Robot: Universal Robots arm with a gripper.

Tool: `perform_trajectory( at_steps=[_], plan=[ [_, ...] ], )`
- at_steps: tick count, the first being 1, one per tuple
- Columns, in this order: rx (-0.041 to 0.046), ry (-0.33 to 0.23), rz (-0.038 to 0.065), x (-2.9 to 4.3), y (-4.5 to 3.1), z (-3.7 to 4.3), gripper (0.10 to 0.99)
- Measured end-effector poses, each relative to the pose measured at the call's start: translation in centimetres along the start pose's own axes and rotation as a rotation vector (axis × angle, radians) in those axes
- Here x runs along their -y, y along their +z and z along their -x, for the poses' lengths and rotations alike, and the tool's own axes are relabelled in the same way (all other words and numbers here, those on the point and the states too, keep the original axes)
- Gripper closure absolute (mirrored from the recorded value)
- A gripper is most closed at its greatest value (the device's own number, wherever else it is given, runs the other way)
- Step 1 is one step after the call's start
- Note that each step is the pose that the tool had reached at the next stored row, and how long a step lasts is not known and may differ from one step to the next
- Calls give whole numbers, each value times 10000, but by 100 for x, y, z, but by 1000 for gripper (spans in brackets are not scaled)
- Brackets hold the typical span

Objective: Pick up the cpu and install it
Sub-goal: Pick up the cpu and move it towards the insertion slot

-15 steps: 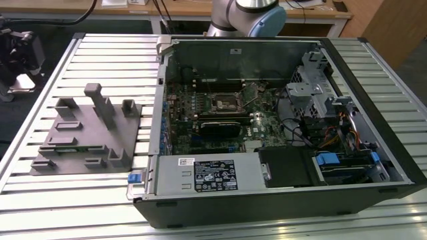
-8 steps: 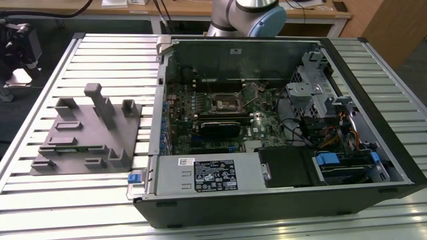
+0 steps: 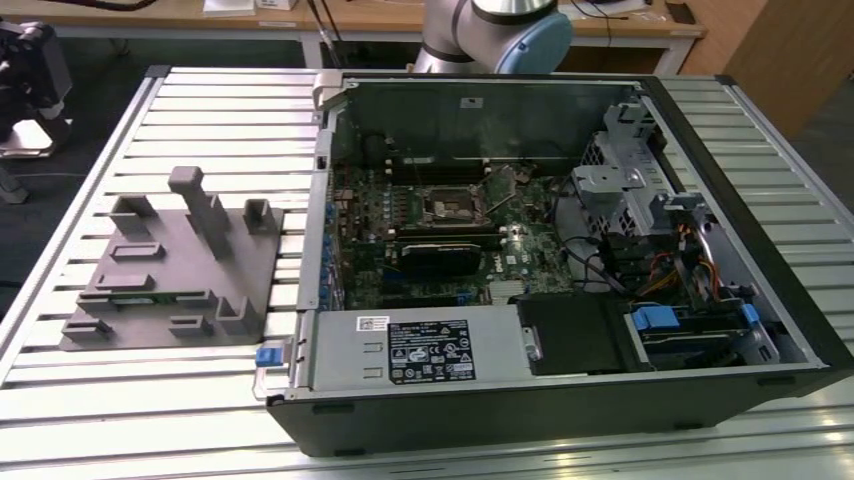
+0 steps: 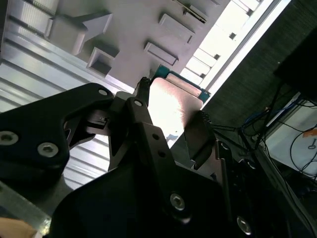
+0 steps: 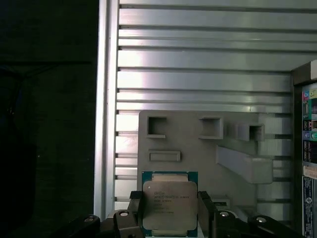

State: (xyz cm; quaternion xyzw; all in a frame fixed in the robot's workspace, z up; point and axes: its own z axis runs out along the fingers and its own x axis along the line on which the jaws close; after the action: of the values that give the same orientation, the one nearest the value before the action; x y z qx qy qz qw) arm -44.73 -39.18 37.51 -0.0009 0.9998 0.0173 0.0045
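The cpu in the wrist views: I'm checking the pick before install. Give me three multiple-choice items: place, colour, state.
1. Where is the small flat square silvery-faced cpu? A in the motherboard socket; B between the fingers of the black gripper; C on the slatted table.
2. What colour is its edge? A green; B red; C yellow.
3. How is the black metal computer case? A closed; B open, green motherboard exposed; C upside down.
B: fingers flank it in both wrist views. A: green borders the silvery face. B: the exterior view shows inside.
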Motion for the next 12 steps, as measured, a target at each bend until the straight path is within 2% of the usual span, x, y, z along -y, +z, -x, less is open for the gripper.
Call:
perform_trajectory(
  at_steps=[7, 12],
  plan=[
    [-1, -1, 0, -19, -175, 2, 553],
    [0, -1, 3, -22, -196, 37, 553]
  ],
)
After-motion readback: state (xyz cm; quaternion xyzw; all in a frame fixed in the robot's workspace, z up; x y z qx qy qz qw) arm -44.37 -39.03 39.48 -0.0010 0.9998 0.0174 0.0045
